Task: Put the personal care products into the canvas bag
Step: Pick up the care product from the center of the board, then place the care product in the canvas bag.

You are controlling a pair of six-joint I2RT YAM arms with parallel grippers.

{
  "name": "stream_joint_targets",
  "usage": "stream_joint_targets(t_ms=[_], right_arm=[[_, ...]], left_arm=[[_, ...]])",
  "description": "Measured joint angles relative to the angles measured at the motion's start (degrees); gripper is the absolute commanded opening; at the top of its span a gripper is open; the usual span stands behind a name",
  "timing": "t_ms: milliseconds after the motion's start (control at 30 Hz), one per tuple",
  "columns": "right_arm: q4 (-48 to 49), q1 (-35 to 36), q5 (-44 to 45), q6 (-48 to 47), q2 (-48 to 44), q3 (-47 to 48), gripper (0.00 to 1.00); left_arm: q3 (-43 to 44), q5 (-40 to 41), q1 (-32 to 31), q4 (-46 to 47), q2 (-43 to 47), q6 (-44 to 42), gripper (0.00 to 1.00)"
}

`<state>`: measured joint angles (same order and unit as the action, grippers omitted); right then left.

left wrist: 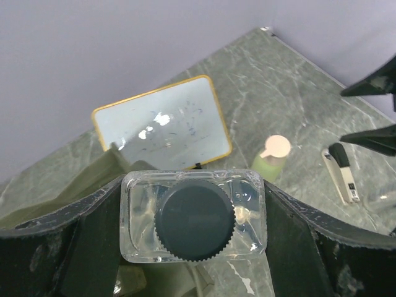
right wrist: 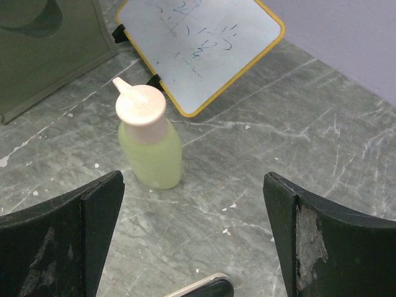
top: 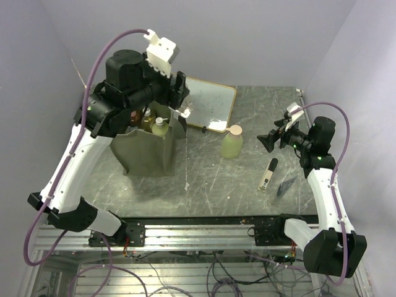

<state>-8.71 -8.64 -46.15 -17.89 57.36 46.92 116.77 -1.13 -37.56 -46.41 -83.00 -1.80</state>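
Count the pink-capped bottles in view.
1. The green bottle stands on the table beside the whiteboard's near corner, outside the canvas bag. Others may sit hidden inside the bag.

Table: grey-green stone, marbled with thin pale veins and white flecks.
Bag: plain olive green.
Clear bottle: see-through, with a black ribbed cap.
Pink-capped bottle: pale lime-green body, pale pink cap.
Pump bottle: yellow-green with a white pump.
Amber bottle: brownish amber (mostly hidden, so little more can be told).
Whiteboard: glossy white with faint blue scribbles, a yellow-tan frame and black feet.
Small flat object: black at one end, white along its length.
Arms: white shells with black joints.
Cables: dusty mauve.
Walls: pale lilac-grey.
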Motion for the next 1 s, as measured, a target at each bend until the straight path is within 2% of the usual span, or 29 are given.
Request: stream_joint_targets(t_ms=[400, 1000], right_arm=[[-1.22, 0.90, -0.20, -0.52, 0.96, 0.20, 0.96], [-2.34, 2.14, -0.39, -1.18, 1.09, 0.87, 0.99]], left_arm=[[-2.56, 7.15, 10.38, -1.31, 5.86, 1.60, 0.07], [-24.30, 14.69, 11.52, 0.24, 12.57, 1.97, 0.07]])
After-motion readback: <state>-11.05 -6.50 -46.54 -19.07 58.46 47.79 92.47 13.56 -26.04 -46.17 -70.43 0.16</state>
